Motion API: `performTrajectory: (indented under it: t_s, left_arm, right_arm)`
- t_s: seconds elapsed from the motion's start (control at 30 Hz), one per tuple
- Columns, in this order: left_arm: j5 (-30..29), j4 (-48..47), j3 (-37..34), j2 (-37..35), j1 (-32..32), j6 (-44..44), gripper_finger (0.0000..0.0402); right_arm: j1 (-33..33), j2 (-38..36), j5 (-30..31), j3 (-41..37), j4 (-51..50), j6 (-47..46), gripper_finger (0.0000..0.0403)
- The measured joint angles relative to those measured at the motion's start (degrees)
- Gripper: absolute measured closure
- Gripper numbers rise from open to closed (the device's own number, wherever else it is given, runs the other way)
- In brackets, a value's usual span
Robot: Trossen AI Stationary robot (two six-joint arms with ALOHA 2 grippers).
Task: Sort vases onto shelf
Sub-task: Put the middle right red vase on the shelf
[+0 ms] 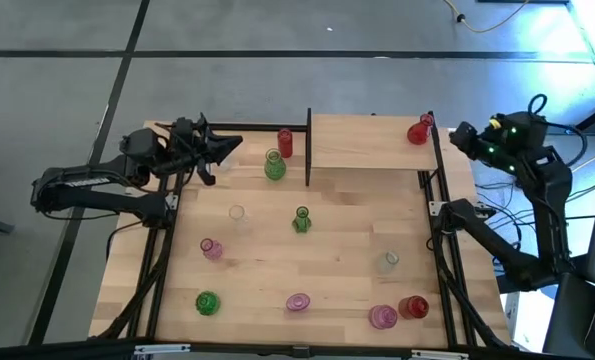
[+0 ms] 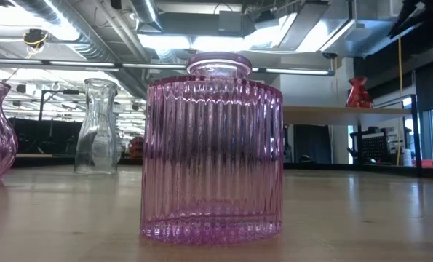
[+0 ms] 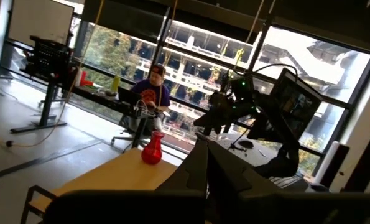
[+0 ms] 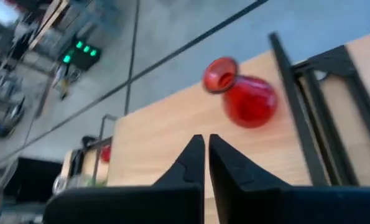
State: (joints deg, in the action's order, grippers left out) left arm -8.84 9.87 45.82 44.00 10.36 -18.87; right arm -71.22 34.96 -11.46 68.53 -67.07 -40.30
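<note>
A: Left edge of the worktop [image 1: 277, 250], entry one?

B: Left end effector [image 1: 229, 145], fingers closed on nothing, held over the far-left corner, pointing toward the shelf [image 1: 367, 140].

A: Vases on the left half?

B: All upright, long axis vertical, mouths up. Green vase [image 1: 207, 302] near the front edge; pink vase [image 1: 211, 249] behind it; clear vase [image 1: 237, 214] farther back. Green bulbous vase [image 1: 274, 165] and red cylinder vase [image 1: 285, 143] stand close together at the far side, just left of the shelf's black post.

A: Centre?

B: Small green vase [image 1: 302, 220] mid-worktop, upright. Pink ribbed vase [image 1: 297, 301] near the front edge, upright; it fills the low view.

A: The shelf itself?

B: Light board in a black frame, far side, right of centre. One item on it: red bulbous vase [image 1: 418, 131] at the right end, upright, neck up.

A: Right half of the worktop?

B: Clear vase, second [image 1: 390, 261], upright. Pink vase, front right [image 1: 382, 317], touching or just beside a red vase, front right [image 1: 414, 307].

A: Right edge?

B: Right end effector [image 1: 458, 133], fingers closed and empty, just beside the shelf's red bulbous vase, apart from it.
</note>
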Motion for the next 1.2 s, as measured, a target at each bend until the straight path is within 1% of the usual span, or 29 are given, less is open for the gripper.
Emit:
performTrajectory:
  t_s: [0.07, 0.13, 0.17, 0.3, 0.47, 0.6, 0.77, 0.93, 1.07, 1.2]
  left_arm:
    - [-0.09, 0.15, 0.00, 0.33, 0.01, -0.04, 0.0401]
    - [-0.32, 0.17, 0.00, 0.79, 0.01, -0.05, 0.0401]
    - [-0.52, 0.26, 0.00, 1.10, -0.01, -0.13, 0.0401]
    - [-0.75, 1.09, 0.00, 2.47, 0.01, -1.96, 0.0401]
    - [-0.72, 3.84, 0.00, 3.90, 0.01, -3.16, 0.0401]
    - [-0.72, 4.89, 0.00, 4.54, 0.01, -3.23, 0.0401]
    - [-0.96, 5.14, 0.02, 4.74, 0.01, -3.21, 0.0401]
    - [-1.18, 5.34, 0.02, 4.69, 0.01, -3.19, 0.0401]
    - [-1.16, 5.35, 0.02, 4.68, 0.01, -3.21, 0.0401]
    - [-1.15, 6.09, 0.02, 4.70, 0.01, -3.23, 0.0401]
  right_arm:
    - [0.02, 0.49, -3.00, 0.00, -0.07, 1.81, 0.0389]
    - [0.02, 1.54, -4.54, 0.00, -0.72, 4.11, 0.0396]
    - [0.02, 2.16, -4.57, 0.00, -1.09, 5.62, 0.0399]
    - [0.00, 5.52, -0.89, -0.02, -3.15, 9.36, 0.0400]
    - [0.62, 11.21, -1.47, -0.04, -7.14, 15.17, 0.0402]
    - [5.45, 14.50, 3.05, -0.07, -5.91, 16.57, 0.0402]
    - [13.14, 18.38, 8.12, -0.28, -5.23, 14.68, 0.0403]
    - [19.40, 21.95, 15.06, -3.68, -2.44, 8.36, 0.0403]
    - [21.53, 22.91, 19.80, -5.50, -0.91, 5.59, 0.0403]
    - [21.33, 22.92, 20.59, -5.72, 0.47, 4.41, 0.0403]
